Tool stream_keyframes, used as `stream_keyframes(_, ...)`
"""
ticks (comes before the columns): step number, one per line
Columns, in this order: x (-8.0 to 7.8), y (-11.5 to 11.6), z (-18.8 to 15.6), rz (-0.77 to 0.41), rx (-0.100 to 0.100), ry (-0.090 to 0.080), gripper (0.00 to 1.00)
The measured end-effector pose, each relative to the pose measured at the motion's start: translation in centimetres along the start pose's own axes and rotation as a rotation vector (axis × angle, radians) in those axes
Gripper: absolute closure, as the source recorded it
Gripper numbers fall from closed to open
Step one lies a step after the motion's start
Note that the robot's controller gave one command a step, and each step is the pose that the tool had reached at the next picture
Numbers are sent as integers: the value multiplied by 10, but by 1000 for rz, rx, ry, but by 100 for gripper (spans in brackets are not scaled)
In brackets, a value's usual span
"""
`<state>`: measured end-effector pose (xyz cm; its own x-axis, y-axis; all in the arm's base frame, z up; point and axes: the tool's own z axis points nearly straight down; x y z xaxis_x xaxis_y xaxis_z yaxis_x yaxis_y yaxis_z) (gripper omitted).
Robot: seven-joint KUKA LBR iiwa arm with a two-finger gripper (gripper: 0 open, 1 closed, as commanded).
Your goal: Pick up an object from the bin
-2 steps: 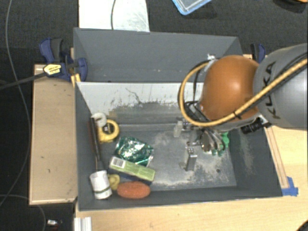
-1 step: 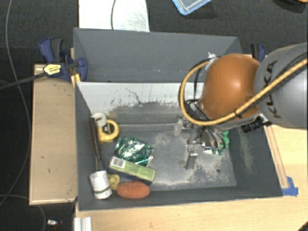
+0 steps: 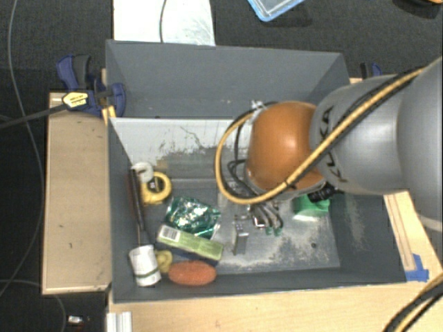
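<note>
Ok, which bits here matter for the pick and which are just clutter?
In play: pincer, grey bin, green foil packet nearest it.
Lying about: yellow ring, white cylinder, orange-brown oval, green block at right.

A robotics lab: a KUKA arm reaches into a grey metal bin, loose cables around

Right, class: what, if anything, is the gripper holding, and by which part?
It cannot be told. The gripper is low over bare floor of the bin, between a crumpled green packet and a green block.
</note>
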<state>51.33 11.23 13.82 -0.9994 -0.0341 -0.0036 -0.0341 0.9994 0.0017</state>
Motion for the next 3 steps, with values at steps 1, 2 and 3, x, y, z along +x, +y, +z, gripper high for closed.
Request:
stream_keyframes(1,-16,15,12,-99,2,-13,0)
stream_keyframes(2,-42,24,47,122,7,6,0)
stream_keyframes(3,-44,19,67,191,-2,-15,100)
